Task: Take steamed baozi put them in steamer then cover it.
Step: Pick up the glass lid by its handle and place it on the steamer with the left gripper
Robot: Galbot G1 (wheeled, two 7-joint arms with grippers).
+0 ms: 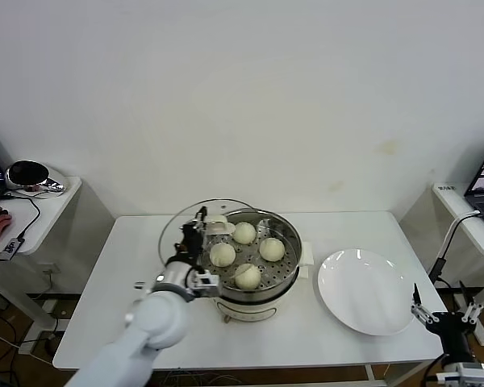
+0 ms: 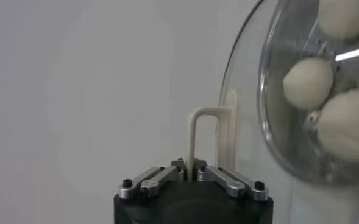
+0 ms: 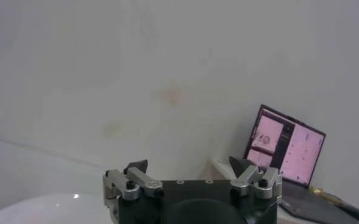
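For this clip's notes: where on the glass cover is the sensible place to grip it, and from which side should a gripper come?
By the cream handle at the centre of the cover. It is a narrow raised loop, the only part slim enough for the fingers; the glass is smooth and wide. Come square to the lid's outer face, as the left gripper does, shut on that handle, with the cover tilted beside the steamer.

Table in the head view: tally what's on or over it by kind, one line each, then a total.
Steamed baozi: 4, all inside the steamer
Steamer: 1
Cover: 1, held by its handle in the shut left gripper, tilted over the steamer's left edge
White plate: 1, with nothing on it
Total: 7
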